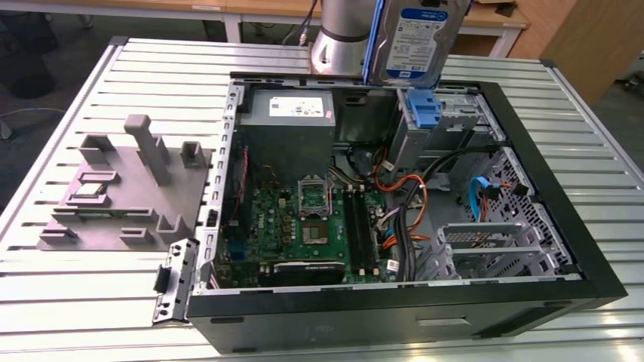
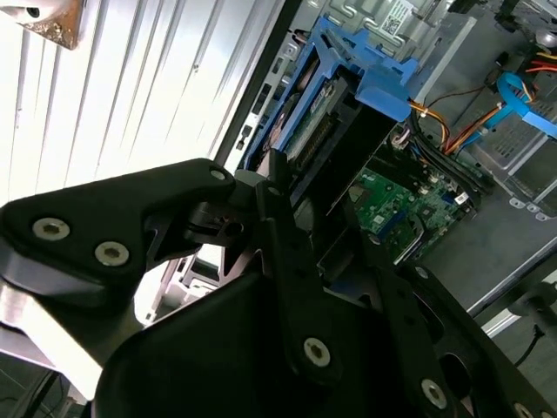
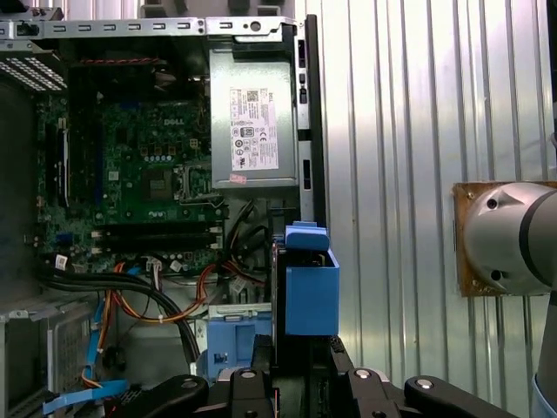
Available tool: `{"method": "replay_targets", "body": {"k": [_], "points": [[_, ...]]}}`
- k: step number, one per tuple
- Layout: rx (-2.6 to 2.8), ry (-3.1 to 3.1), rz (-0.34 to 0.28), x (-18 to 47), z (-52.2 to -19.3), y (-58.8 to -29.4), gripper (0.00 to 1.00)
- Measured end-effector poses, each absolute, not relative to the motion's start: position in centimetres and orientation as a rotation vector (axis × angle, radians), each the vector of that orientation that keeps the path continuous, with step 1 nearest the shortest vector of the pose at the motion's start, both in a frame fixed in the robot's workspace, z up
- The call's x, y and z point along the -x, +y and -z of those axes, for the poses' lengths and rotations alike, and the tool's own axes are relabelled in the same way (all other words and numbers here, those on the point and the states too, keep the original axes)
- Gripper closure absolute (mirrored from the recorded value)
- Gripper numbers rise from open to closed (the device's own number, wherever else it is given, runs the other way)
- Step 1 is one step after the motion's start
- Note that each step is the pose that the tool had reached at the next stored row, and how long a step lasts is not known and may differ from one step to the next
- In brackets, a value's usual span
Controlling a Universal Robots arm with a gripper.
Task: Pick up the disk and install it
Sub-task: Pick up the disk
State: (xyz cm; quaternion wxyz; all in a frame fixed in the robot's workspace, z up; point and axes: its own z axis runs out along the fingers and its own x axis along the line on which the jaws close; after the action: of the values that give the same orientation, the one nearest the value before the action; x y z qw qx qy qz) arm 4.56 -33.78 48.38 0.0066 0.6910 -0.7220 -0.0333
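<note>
The tool (image 3: pixel 300 370) is clenched on the disk (image 1: pixel 415 38), which hangs upright in the air over the far end of the open computer case (image 1: pixel 604 279), directly above the drive bay where a blue bracket (image 1: pixel 427 109) sits. To my eye the carrying step is what matters here. The disk should stay square to the bay and its long edges parallel to the bay walls, since thin sheet-steel guides will likely jam a tilted carrier. The grip looks to be on smooth, hard plastic and metal, so I would expect slow, jerk-free travel to guard against slipping. The loose orange and black cables (image 1: pixel 412 192) lie near the bay and could snag. The disk itself is a flat silver-grey slab with a glossy white-and-blue label, framed in blue plastic. The case is black with perforated grey cages, the motherboard (image 1: pixel 302 226) is green and studded, and the surface (image 1: pixel 563 90) is pale ribbed metal slats
</note>
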Motion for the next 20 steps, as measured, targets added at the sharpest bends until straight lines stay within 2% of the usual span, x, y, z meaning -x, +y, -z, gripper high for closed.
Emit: {"method": "replay_targets", "body": {"k": [20], "points": [[-2.168, -2.265, 0.091, -2.2, -48.3, -36.4, 0.65]]}}
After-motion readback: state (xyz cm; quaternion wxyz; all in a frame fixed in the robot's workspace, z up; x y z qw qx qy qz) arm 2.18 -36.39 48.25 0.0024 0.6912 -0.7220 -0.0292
